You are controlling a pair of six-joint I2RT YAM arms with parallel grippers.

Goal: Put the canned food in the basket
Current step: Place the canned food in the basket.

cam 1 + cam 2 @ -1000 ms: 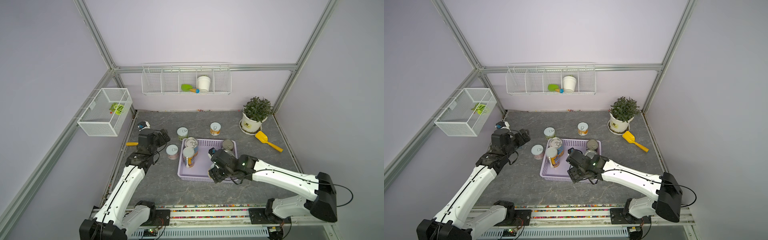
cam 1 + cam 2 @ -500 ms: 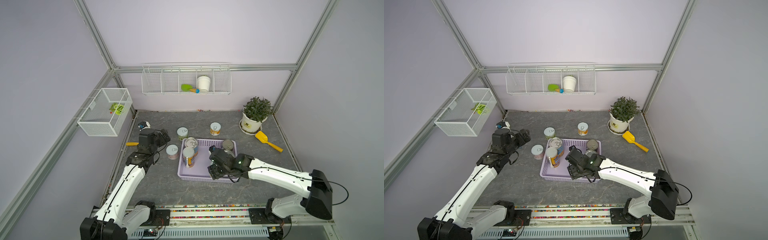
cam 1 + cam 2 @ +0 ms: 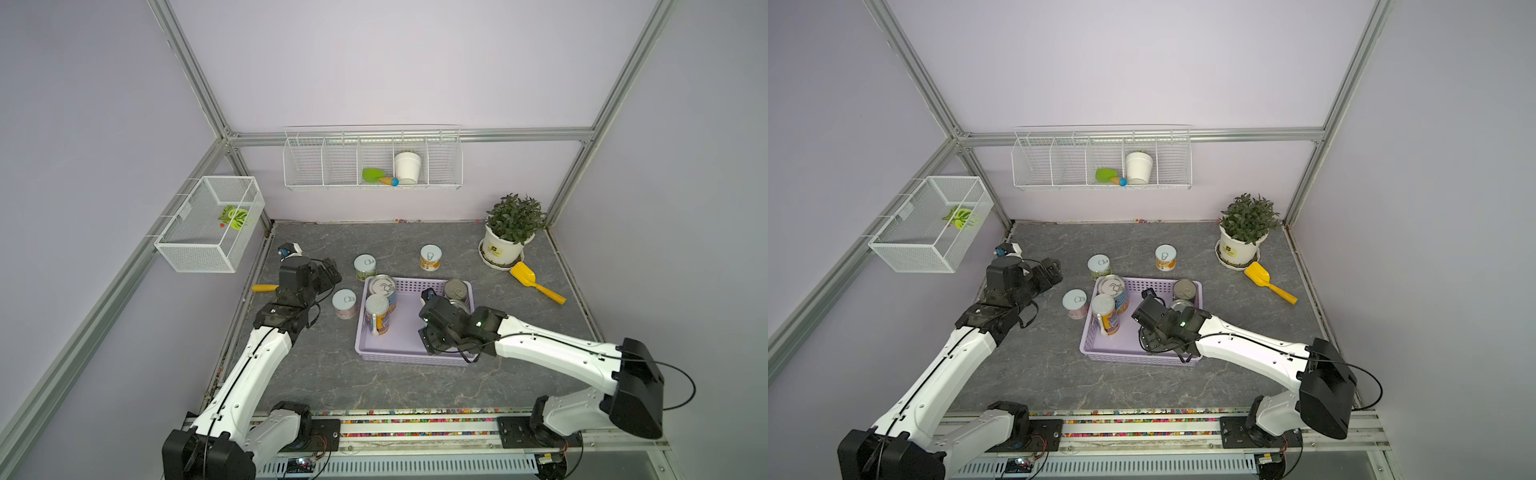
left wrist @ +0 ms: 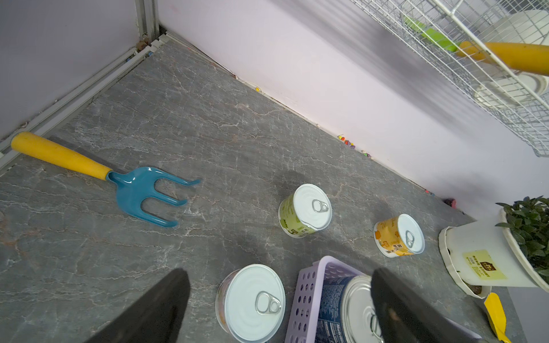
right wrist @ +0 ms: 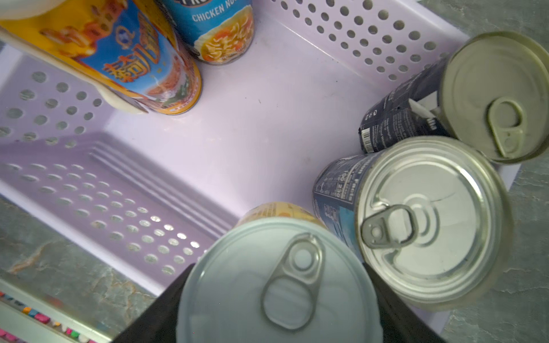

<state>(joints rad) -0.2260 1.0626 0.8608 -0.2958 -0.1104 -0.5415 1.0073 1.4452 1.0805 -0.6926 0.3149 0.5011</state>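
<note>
Well, the lavender basket (image 3: pixel 399 358) sits mid-table with four upright cans (image 3: pixel 382 286) inside, two at each side, and three more standing outside it. Over its near right corner hangs the right gripper (image 5: pixel 277 276), clamped on a short tin (image 5: pixel 237 282) with a pale lid and yellow label. The left gripper (image 4: pixel 279 274) hovers spread wide above a pale-lidded can (image 3: pixel 344 303) just left of the basket, touching nothing.

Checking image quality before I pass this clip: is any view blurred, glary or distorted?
Right wrist: the pale-lidded can nearest the lens is soft; mild sheen on the lavender basket floor. Left wrist: the near gripper fingers are blurred. Both top views: even light, sharp, frame posts splay from wide-angle.
</note>
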